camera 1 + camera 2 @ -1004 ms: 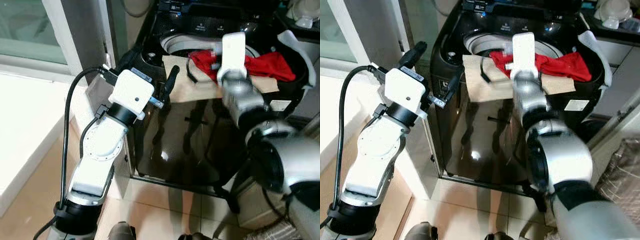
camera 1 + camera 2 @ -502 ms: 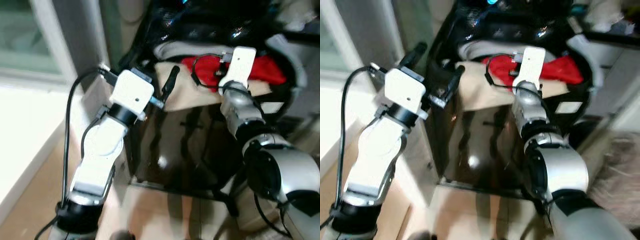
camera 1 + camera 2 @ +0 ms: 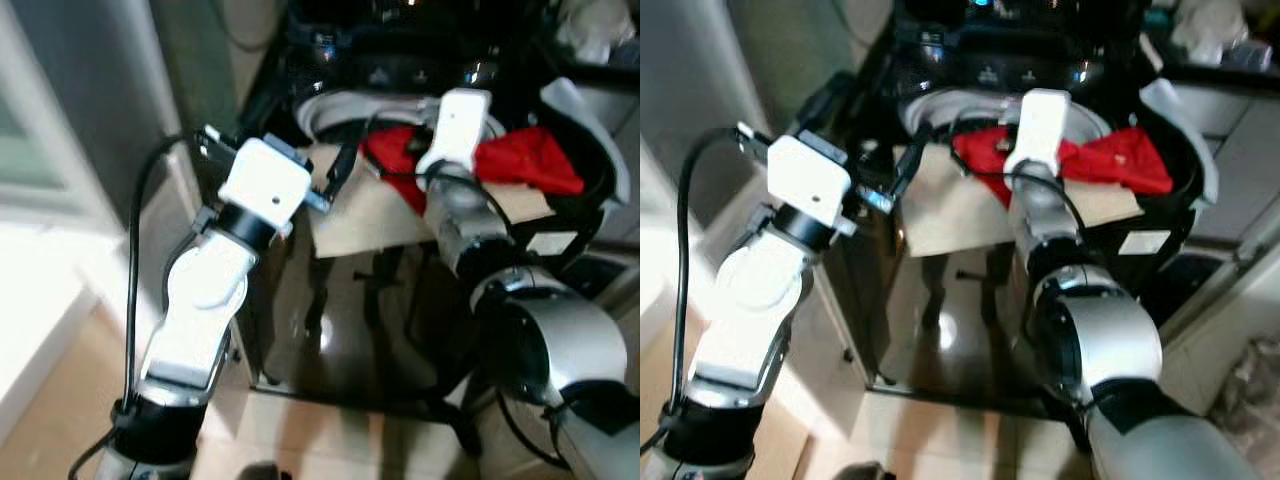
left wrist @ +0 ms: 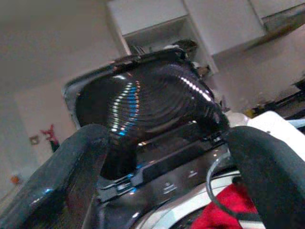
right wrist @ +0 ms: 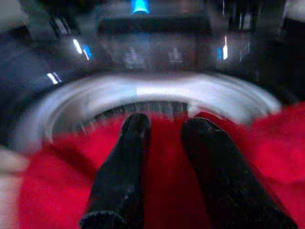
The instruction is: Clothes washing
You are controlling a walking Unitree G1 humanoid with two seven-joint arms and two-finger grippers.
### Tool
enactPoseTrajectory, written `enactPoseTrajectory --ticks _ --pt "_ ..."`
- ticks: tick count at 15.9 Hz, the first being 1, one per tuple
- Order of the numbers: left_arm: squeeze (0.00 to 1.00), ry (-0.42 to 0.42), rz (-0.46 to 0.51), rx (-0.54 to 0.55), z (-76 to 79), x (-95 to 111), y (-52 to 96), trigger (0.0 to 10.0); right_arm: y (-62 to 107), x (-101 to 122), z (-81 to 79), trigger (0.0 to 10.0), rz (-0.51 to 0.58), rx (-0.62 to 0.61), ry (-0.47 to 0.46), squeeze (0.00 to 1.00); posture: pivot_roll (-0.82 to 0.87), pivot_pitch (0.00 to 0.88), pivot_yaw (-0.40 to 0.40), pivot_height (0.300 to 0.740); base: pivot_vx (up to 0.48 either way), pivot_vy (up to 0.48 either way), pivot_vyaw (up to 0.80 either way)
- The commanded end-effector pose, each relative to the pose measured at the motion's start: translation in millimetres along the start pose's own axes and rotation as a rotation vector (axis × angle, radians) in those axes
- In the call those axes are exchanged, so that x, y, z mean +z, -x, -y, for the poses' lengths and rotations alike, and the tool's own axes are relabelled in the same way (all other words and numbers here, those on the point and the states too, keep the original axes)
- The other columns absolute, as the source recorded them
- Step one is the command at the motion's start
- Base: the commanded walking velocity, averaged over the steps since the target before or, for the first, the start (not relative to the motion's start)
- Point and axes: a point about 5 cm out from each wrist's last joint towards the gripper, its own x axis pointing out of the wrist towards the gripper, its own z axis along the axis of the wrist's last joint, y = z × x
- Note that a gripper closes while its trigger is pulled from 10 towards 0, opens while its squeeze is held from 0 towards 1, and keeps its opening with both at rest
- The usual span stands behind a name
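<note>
A black top-loading washing machine [image 3: 380, 300] stands before me with its lid up. A red garment [image 3: 520, 160] lies over the drum rim [image 5: 157, 93], on top of a beige cloth [image 3: 365, 210] that hangs over the front edge. My right gripper [image 5: 167, 125] reaches over the drum mouth, its fingers [image 5: 128, 162] nearly together with red fabric between them. In the eye views its white wrist camera [image 3: 455, 120] hides those fingers. My left gripper [image 3: 872, 132] hovers open at the machine's left front corner, beside the beige cloth, holding nothing.
The raised lid [image 4: 143, 109] and lit control panel [image 5: 138, 7] stand behind the drum. A wall and bright window [image 3: 40, 160] are at the left. White items [image 3: 590, 20] sit on a counter at the right. Tiled floor [image 3: 330, 440] lies in front.
The whole picture has shifted, so the camera moved. My right gripper stays on the red garment at the drum. My left arm has moved a little but is still at the left corner.
</note>
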Motion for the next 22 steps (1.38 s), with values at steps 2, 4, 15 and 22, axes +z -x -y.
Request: enactPoseTrajectory --ticks 2,4,15,22 --pt "0.0 -0.003 0.017 -0.001 1.8 5.0 -0.9 10.0 -4.3 24.0 3.5 10.0 -0.002 0.014 -0.025 0.0 0.1 0.009 -0.046 0.731 0.0 0.0 0.0" --pt "0.01 -0.009 0.005 0.012 -1.3 5.2 2.9 10.0 -2.0 32.1 -3.2 10.0 -0.015 0.081 -0.038 0.0 0.11 0.02 -0.049 0.731 0.0 0.0 0.0" --pt "0.02 -0.02 -0.008 0.016 -3.5 6.3 3.7 10.0 9.5 -40.6 28.2 10.0 -0.325 0.074 0.122 0.0 0.11 0.03 -0.058 0.731 0.0 0.0 0.0" --pt "0.02 -0.018 -0.018 0.01 -3.6 6.2 5.2 10.0 8.6 -45.5 5.2 10.0 -0.335 0.086 0.184 0.0 0.14 0.029 -0.055 0.731 0.0 0.0 0.0"
